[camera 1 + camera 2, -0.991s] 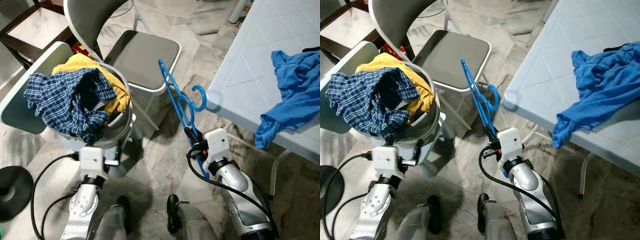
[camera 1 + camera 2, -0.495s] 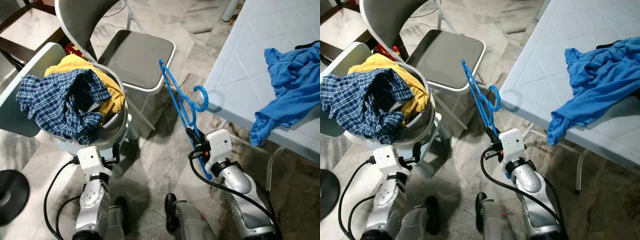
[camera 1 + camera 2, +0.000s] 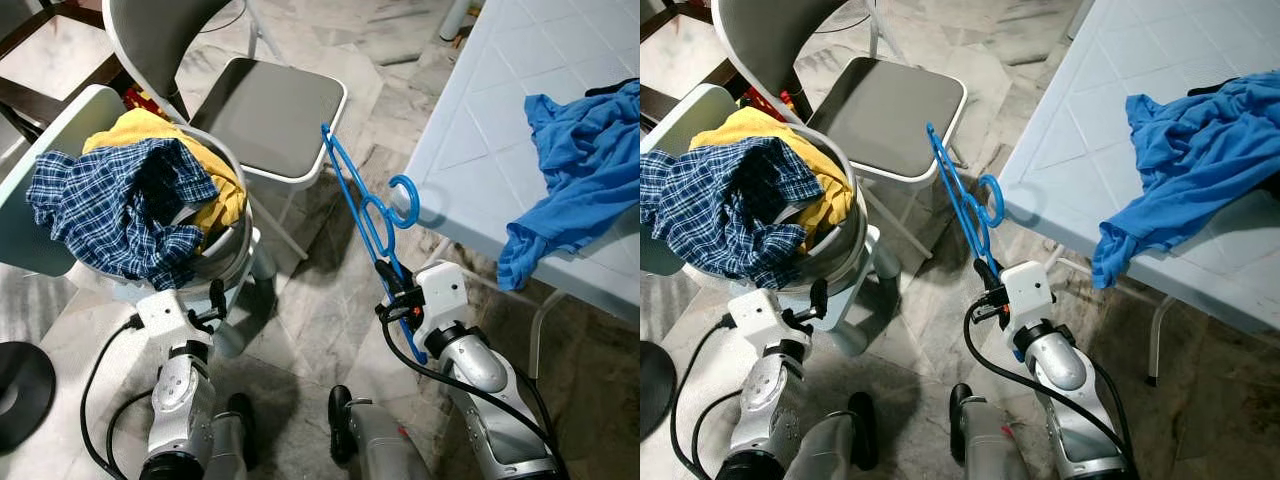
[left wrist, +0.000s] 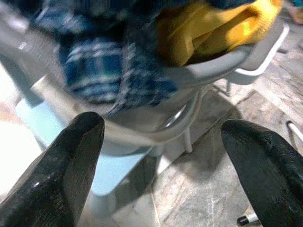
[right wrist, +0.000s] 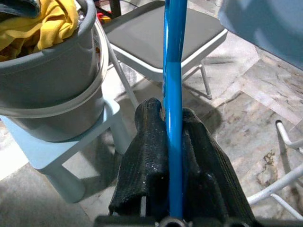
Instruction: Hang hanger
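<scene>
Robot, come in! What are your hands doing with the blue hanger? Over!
Right gripper jaws shut on blue hanger. Left gripper jaws open, by the laundry bucket. Hook beside the table edge, not hung yet.

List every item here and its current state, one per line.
blue hanger: clamped in the right gripper, upright
left gripper: open, facing the bucket
grey bucket: heaped with clothes, on a pale blue stool
blue shirt: crumpled on the white table, overhanging
grey chair: seat bare
</scene>
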